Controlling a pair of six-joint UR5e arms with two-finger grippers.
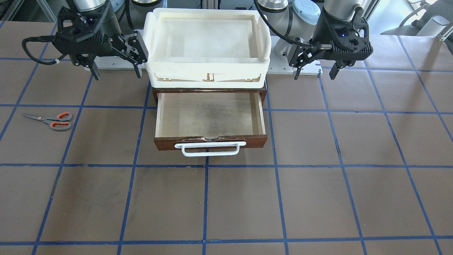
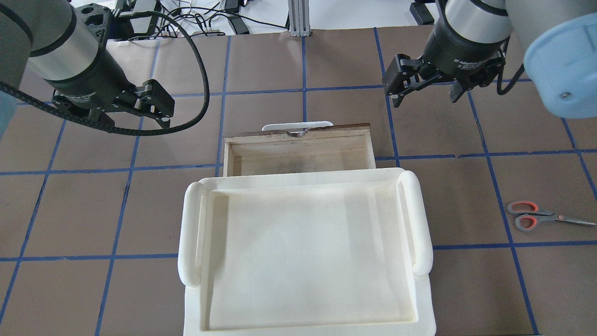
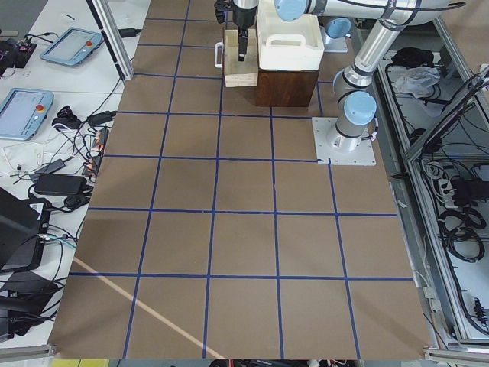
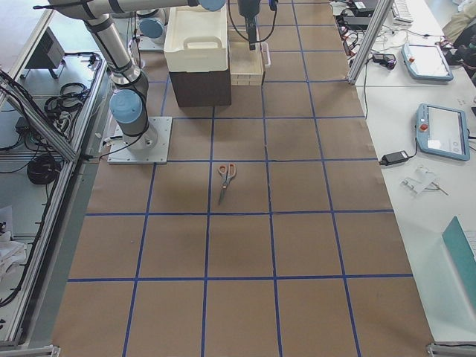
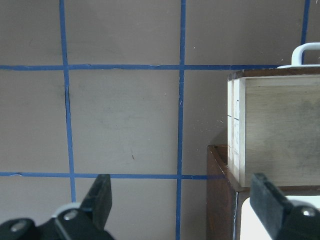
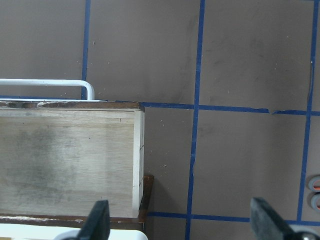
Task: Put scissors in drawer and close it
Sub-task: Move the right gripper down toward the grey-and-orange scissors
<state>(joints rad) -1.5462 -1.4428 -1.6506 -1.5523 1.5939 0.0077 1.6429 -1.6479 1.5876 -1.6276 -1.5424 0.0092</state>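
The scissors (image 1: 49, 121) lie flat on the table on my right side, well away from the drawer. They also show in the overhead view (image 2: 541, 218) and the exterior right view (image 4: 225, 178), and their handle loops show at the edge of the right wrist view (image 6: 316, 192). The drawer (image 1: 254, 141) is pulled open and empty, with its white handle (image 1: 209, 148) facing away from me. It also shows in the overhead view (image 2: 298, 140). My right gripper (image 1: 116, 72) hovers open and empty beside the drawer's right side. My left gripper (image 1: 315, 73) hovers open and empty beside its left side.
A cream-white plastic tray (image 1: 207, 71) sits on top of the dark brown cabinet (image 4: 199, 88) that the drawer slides out of. The brown table carries a blue tape grid. Tablets and cables lie on side benches beyond the table's ends.
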